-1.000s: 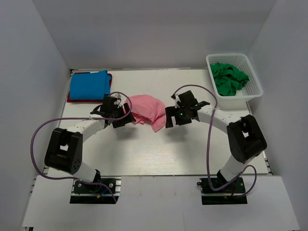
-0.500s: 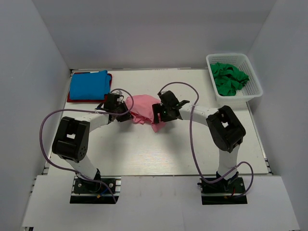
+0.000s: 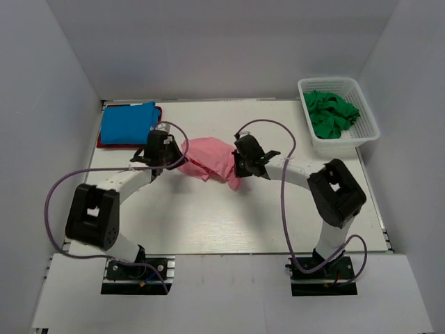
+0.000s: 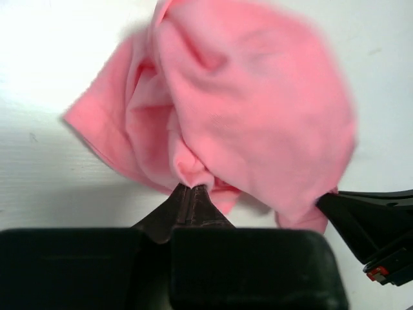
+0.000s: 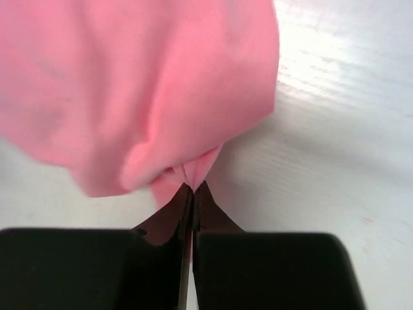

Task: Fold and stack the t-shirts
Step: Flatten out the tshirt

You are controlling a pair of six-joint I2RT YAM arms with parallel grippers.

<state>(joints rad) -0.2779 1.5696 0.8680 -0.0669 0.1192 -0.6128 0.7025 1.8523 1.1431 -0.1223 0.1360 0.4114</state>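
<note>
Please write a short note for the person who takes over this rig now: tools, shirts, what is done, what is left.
Left tool: shut on the pink shirt, mid-table.
Right tool: shut on it too, opposite side.
Done: blue shirt folded on red shirt, far left corner.
Left: fold and stack pink shirt; green shirts lie crumpled in the basket, far right.

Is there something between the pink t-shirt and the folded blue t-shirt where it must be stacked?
Only the left pincer, shut on the pink t-shirt's edge that faces the blue t-shirt. The right pincer grips the opposite edge.
</note>
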